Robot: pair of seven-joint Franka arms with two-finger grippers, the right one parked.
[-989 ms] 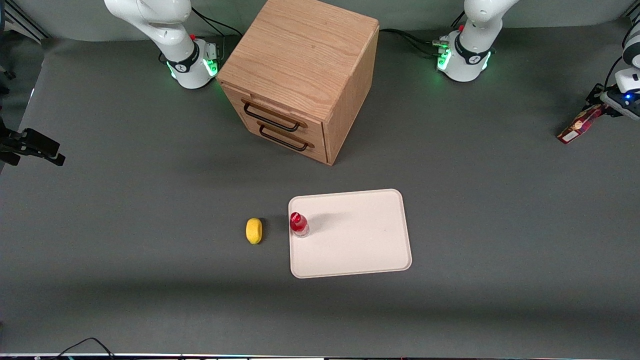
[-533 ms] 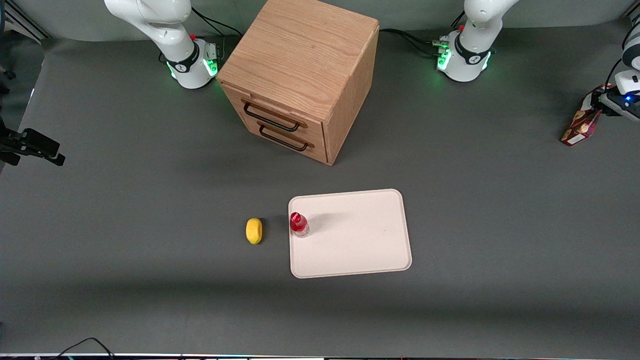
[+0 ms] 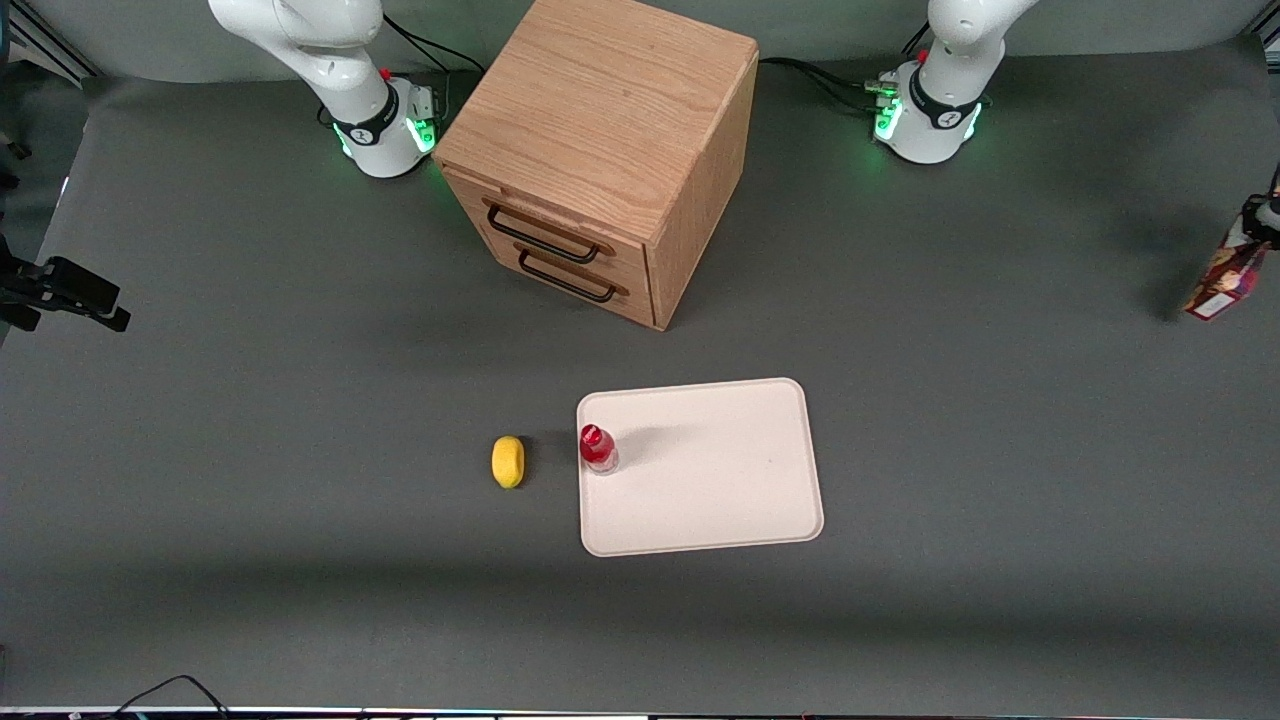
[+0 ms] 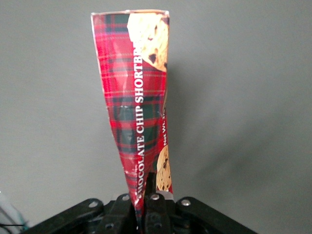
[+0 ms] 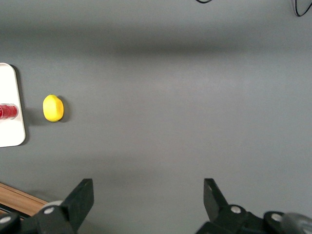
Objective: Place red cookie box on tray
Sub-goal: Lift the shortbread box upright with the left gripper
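At the front view's right edge, the gripper [image 3: 1262,215] clenches the red cookie box [image 3: 1222,272], lettered "CHOCOLATE CHIP SHORTBREAD", hanging above the table, well apart from the tray [image 3: 700,490].

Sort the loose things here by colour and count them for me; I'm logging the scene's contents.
Red: 2, the red cookie box held off the table in the shut pincer at the working arm's end, and the red-capped bottle on the tray
Yellow: 1, lemon
Cream-pink: 1, the tray
Wood: 1, drawer cabinet
Total: 5
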